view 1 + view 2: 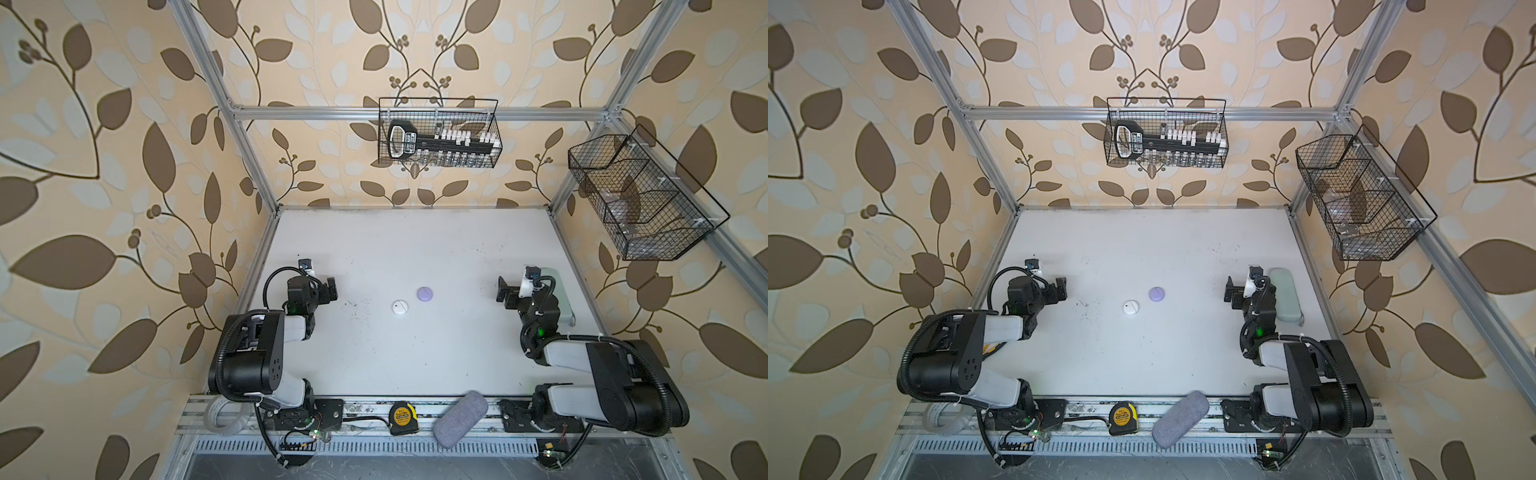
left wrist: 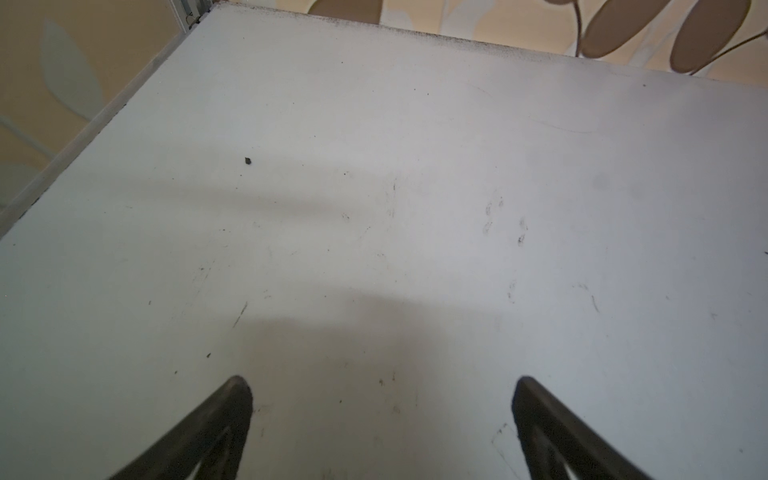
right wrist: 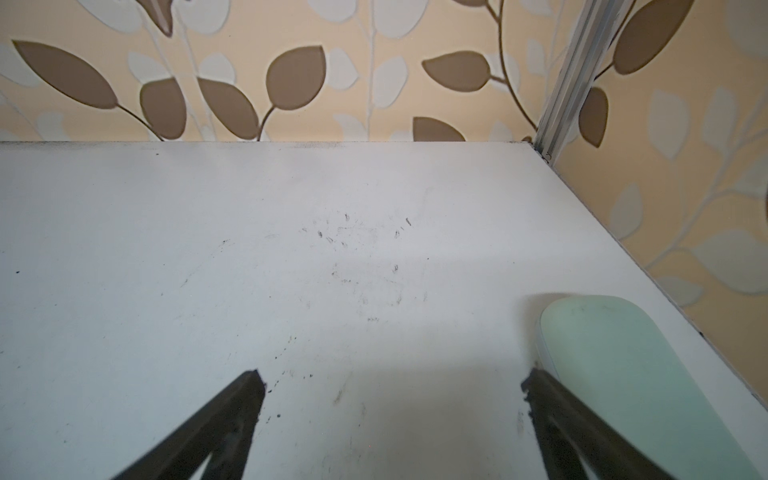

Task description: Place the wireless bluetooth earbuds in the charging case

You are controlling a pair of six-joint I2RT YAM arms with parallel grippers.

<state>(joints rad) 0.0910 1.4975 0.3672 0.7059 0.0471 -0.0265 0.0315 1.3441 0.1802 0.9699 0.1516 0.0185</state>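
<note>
Both claws stand wide apart and hold nothing. In both top views the left claw (image 1: 330, 289) hangs at the left of the tabletop (image 1: 415, 241) and the right claw (image 1: 504, 291) at the right, each turned toward the middle. In the left wrist view the left claw (image 2: 382, 386) shows two dark fingertips spread over bare, scuffed surface. The right wrist view shows the right claw (image 3: 392, 380) the same way.

A white round case (image 1: 400, 308) and a lavender round case (image 1: 424, 294) lie shut near the middle of the frame, close together but apart, the lavender one higher and to the right. Only bare tabletop lies between them and either claw. The earbuds cannot be made out in any view.

A long mint-green case (image 1: 1285, 299) lies along the right edge, just beside the right claw. In the right wrist view its rounded end (image 3: 623, 374) sits right against one fingertip. Along the rail at the bottom rest a yellow tape measure (image 1: 402, 417) and a grey fabric pouch (image 1: 460, 419). Two wire baskets hang higher up, one at top centre (image 1: 438, 133) and one at the right (image 1: 640, 195).
</note>
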